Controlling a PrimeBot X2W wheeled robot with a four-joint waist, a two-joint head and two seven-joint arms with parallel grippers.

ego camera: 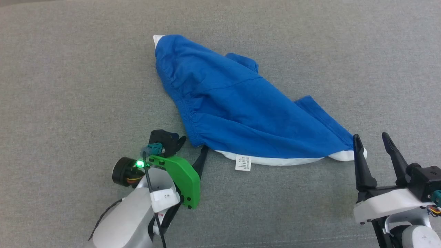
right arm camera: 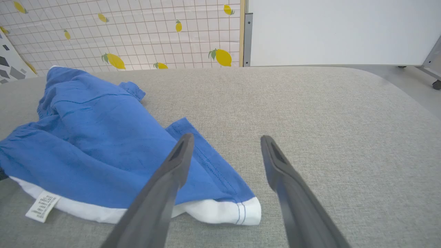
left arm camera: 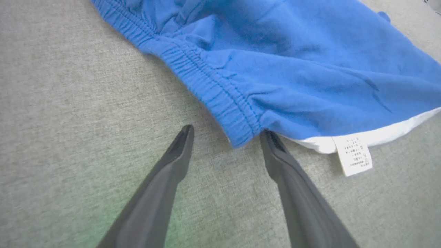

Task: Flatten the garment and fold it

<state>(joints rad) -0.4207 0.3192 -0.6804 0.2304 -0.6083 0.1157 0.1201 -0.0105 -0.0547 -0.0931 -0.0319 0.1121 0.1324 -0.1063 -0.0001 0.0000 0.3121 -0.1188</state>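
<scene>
Where it lies rumpled on the grey woven tabletop [ego camera: 69, 69], the garment [ego camera: 241, 113] is soft blue cloth with a gathered elastic edge, a white band and a small label [ego camera: 243, 162]. Its near-left corner sits between the parted, empty left fingers [left arm camera: 172, 165]. The right fingers [ego camera: 361, 165], also spread and empty, stand at its white right corner.

I see the shorts [ego camera: 241, 110] lying rumpled across the middle of the grey surface [ego camera: 69, 86], running from 11 o'clock down to 4 o'clock. White trim [ego camera: 275, 160] lines their near edge, and a label [ego camera: 243, 162] hangs from it at about 6 o'clock. My left gripper [ego camera: 194, 143] sits at 7 o'clock, fingers parted around the shorts' near left corner, with a green mount [ego camera: 179, 175] behind it. My right gripper [ego camera: 369, 136] is at 4 o'clock, fingers spread, its left finger over the white right corner.
</scene>
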